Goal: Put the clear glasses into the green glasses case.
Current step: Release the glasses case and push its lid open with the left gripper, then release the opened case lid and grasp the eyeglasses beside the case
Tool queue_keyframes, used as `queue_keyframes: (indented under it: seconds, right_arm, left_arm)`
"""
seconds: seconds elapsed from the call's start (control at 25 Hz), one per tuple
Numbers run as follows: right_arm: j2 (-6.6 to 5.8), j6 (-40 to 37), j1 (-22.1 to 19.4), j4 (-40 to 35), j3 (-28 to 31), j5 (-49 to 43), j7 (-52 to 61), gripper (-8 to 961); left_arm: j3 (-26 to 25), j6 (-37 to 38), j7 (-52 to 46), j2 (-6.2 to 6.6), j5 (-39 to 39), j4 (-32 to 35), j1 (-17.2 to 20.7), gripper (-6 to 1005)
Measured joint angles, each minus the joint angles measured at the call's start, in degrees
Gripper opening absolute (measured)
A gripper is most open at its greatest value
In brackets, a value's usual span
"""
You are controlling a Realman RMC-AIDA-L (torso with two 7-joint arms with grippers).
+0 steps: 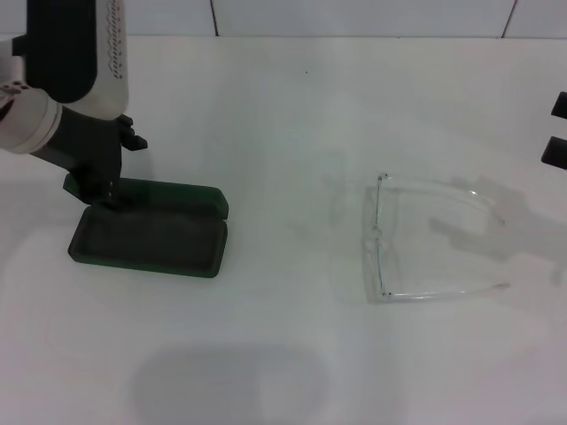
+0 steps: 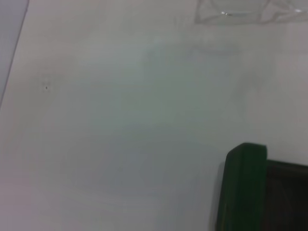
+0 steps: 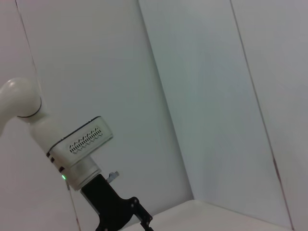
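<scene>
On the white bench, toward our left side, we see the dark green rectangular hinged plastic glasses case lying open: a shallow tray with rounded corners and a dark, matte interior, and behind it, joined along the far long edge, the second half of the shell showing as a smooth green band. Our left tool is down at the far left corner of this case, its black body sitting right at the rim there; whether its fingers are spread or pressed together we cannot tell, since the arm's own bulk covers them. From the left wrist view we catch only one rounded green corner of the case with the darker lining beside it. Well apart from the case, on our right side of the bench, lie the fully transparent, colourless plastic spectacles, resting flat with the squarish lenses turned toward the case and the two thin clear arms unfolded, reaching away toward the right. They are faint against the white surface, marked mostly by their edges, small dark hinge points and soft shadows. Our right tool shows only as two black pieces at the right edge, raised and away from the spectacles; its state we cannot tell.
</scene>
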Motion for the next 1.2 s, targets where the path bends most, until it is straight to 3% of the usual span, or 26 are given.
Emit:
queue_keyframes:
  seconds: [0.32,0.84,1.2]
  right_arm:
    - [-0.04,0.22,0.22,-0.01,0.64,0.02,0.00,844]
    - [-0.05,0.35,-0.20,0.03,0.66,-0.04,-0.35,844]
    - [-0.29,0.34,-0.38,2.26,1.96,-0.08,-1.13,843]
  left_arm:
    - [0.91,-0.46,-0.14,-0.14,2.50,-5.13,-2.62,610]
    - [4.47,-2.52,-0.09,-0.16,3.06,-6.82,-2.75,560]
    - [7.74,-2.68,-0.82,-0.29,5.10,-5.51,-2.25,284]
